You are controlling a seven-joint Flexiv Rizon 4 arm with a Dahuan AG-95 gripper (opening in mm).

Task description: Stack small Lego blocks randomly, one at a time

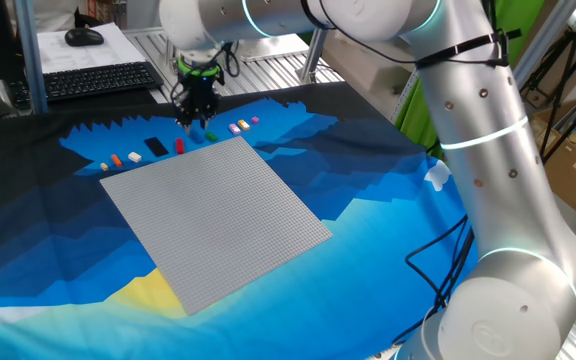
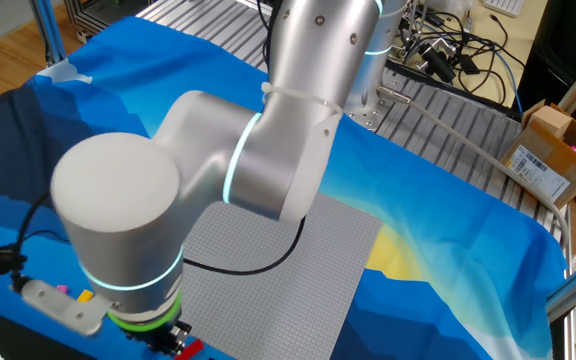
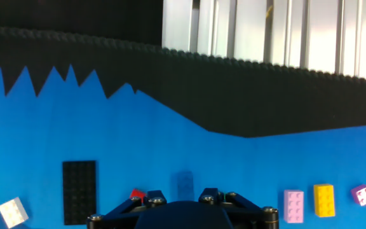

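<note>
A: Hand view first – why are the bricks strung out like that?

B: Prob. so each can be picked alone. Pink brick (image 3: 293,205), yellow brick (image 3: 324,200) and purple brick (image 3: 363,194) sit in a row, apart from each other, on the blue cloth (image 3: 170,140). White brick (image 3: 13,211) and the flat black piece (image 3: 79,191) lie to the other side. None stacked yet, all loose along the far edge of the grey baseplate (image 1: 218,220), which is bare.

A: And the hand?

B: Hand (image 1: 196,118) points straight down over that row, low, nr the green brick (image 1: 211,136) and red brick (image 1: 180,146). Fingers partly open, gap looks empty; nothing carried afaict. Tips too small in one fixed view, hidden in the hand view, so can't say if they touch a brick.

A: Target?

B: My guess: a small blue brick (image 3: 184,184) straight ahead of the fingers.
</note>
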